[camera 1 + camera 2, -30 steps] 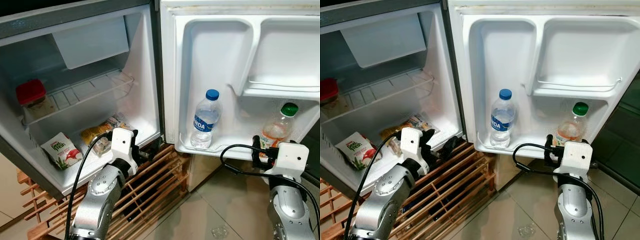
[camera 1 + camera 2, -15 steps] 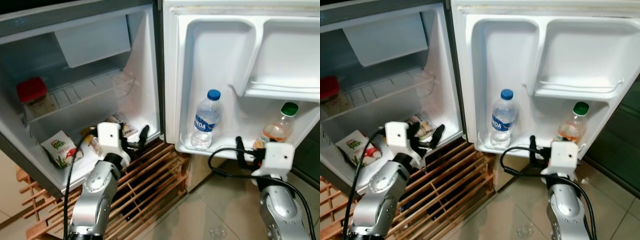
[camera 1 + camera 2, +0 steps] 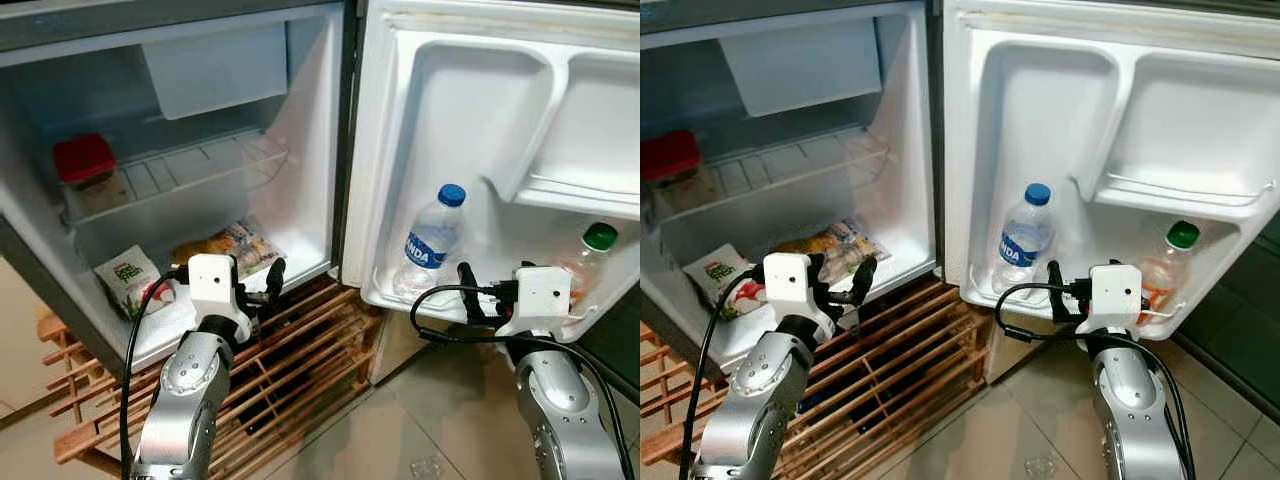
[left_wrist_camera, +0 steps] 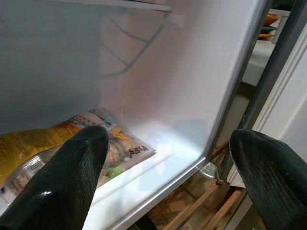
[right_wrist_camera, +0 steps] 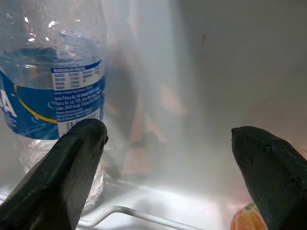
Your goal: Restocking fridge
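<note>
The small fridge stands open. On its door shelf [image 3: 400, 303] stand a water bottle [image 3: 433, 240] with a blue cap and a juice bottle [image 3: 590, 262] with a green cap. My right gripper [image 3: 480, 300] is open just in front of that shelf, aimed at the gap between the two bottles; the water bottle [image 5: 53, 96] is beside one finger. My left gripper [image 3: 262, 288] is open and empty at the front edge of the fridge floor, facing a yellow snack packet [image 4: 43, 143]. A carton [image 3: 130, 282] lies on the floor, and a red-lidded jar [image 3: 88, 172] sits on the wire shelf.
A wooden slatted rack [image 3: 300, 350] lies under the fridge, right below my left arm. The upper door compartments [image 3: 590, 130] hold nothing. Tiled floor [image 3: 400, 430] stretches below the door. The fridge's inner right wall [image 4: 192, 72] is close to my left gripper.
The camera has shifted, moving the fridge right in view. My right gripper moved left, from in front of the juice bottle to between the bottles. My left gripper drew back slightly from the snack packet.
</note>
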Motion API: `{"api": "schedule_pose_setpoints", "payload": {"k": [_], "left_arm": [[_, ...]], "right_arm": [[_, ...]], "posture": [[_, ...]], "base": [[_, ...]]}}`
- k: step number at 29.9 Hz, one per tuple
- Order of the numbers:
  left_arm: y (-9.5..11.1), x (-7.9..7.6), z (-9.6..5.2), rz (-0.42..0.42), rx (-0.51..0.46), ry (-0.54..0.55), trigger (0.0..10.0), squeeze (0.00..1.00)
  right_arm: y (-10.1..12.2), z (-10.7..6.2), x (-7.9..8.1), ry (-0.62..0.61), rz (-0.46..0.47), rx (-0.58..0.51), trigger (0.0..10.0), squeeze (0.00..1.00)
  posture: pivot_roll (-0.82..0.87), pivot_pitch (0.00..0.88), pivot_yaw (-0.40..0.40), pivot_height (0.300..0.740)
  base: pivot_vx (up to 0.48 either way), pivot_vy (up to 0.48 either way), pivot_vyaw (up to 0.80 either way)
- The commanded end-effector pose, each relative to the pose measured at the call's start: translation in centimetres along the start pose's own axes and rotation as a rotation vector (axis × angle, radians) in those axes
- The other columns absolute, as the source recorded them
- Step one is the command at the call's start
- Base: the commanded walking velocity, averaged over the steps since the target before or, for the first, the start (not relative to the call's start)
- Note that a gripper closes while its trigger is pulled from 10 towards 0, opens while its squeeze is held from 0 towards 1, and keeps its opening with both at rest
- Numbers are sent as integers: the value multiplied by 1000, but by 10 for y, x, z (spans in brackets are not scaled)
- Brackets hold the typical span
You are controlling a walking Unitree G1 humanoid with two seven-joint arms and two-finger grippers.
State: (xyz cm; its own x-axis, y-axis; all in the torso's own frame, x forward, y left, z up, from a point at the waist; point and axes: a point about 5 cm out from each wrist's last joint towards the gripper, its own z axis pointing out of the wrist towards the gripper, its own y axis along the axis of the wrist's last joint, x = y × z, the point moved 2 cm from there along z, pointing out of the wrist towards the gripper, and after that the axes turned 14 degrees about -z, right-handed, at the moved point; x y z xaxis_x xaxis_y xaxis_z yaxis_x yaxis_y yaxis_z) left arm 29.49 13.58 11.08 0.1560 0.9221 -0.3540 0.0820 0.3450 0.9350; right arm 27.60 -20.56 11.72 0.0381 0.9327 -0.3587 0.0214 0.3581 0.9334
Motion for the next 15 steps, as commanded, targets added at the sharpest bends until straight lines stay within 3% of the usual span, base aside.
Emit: {"api": "schedule_pose_setpoints", "payload": {"k": [1,15], "left_arm": [[4,-2,0,10,-8,-3,10000,0],[4,-2,0,10,-8,-3,10000,0]], "right_arm": [[-2,1,-1,3,9,12,10000,43],[-2,1,-1,3,9,12,10000,43]], "posture": [[-214,0,3,735],[-214,0,3,735]], "base": [[0,0,0],[0,0,0]]}}
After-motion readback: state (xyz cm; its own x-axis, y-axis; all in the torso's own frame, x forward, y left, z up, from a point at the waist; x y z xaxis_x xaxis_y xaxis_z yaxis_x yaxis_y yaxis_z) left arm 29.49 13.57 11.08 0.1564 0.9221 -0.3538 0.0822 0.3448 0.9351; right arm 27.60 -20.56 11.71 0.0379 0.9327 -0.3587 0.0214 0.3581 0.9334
